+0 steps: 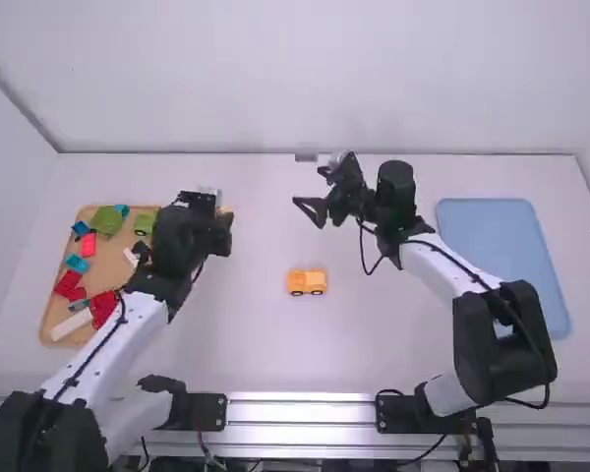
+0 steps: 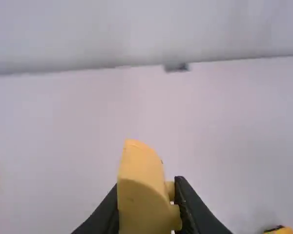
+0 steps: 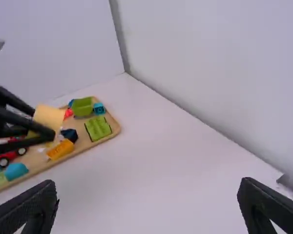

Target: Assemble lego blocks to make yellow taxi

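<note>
My left gripper (image 1: 214, 205) is over the table just right of the wooden tray. In the left wrist view, the left gripper (image 2: 147, 195) is shut on a curved yellow block (image 2: 142, 200) with studs on one side; that yellow block (image 3: 48, 118) also shows in the right wrist view. Alone on the middle of the table stands a small yellow vehicle body (image 1: 307, 282) with dark wheels, nearer the camera than both grippers. My right gripper (image 1: 311, 208) is behind it, fingers wide apart; in the right wrist view the right gripper (image 3: 147, 187) is open with nothing between its fingers.
The wooden tray (image 1: 54, 320) at the left holds green, red, blue and other blocks. A blue tray (image 1: 501, 246) lies at the right. A small grey object (image 1: 306, 156) sits by the back wall.
</note>
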Available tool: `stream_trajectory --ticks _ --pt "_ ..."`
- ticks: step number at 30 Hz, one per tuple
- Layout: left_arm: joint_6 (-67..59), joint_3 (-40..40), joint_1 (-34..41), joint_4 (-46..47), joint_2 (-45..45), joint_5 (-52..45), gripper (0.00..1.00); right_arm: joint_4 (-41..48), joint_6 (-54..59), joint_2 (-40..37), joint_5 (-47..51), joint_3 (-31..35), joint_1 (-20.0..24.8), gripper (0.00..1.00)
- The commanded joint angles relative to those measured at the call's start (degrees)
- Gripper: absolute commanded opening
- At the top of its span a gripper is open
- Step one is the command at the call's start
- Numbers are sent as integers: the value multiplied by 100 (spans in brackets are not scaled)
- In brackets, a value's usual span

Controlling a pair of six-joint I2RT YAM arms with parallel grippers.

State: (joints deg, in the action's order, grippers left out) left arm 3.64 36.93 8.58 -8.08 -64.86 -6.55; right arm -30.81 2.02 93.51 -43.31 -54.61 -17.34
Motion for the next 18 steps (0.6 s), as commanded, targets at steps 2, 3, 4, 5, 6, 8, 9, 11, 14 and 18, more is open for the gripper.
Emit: stream_trajectory --ticks 2,3,4,5,6,8,9,11,14,18 --pt "-697 -352 179 -640 92 -857 3 -212 -922 396 -177 15 15 98" --pt "-691 -446 205 -866 90 -957 5 -367 -1095 555 -461 2 48 98" --pt "-680 -509 203 -1010 87 -1051 5 -431 -1257 717 -839 -79 109 98" --pt "-695 -533 192 -1067 76 -1102 6 -439 -1320 789 -1003 -127 131 98" --pt "-693 -560 184 -1161 50 -1202 5 -435 -1464 933 -1320 -247 168 98" --pt "-693 -577 208 -1300 -28 -1364 4 -437 -1738 1204 -1891 -498 229 98" --pt "-708 -577 219 -1333 -52 -1405 2 -435 -1794 1283 -2100 -584 238 98" --pt "-955 -577 295 -1370 -133 -1403 2 -435 -1897 1580 -2839 -896 243 98" --pt "-1368 -570 461 -1373 -264 -1399 2 -435 -1915 1781 -3442 -1137 291 100" --pt "-2057 -570 730 -1388 -424 -1384 2 -422 -2068 1895 -3952 -1290 326 89"
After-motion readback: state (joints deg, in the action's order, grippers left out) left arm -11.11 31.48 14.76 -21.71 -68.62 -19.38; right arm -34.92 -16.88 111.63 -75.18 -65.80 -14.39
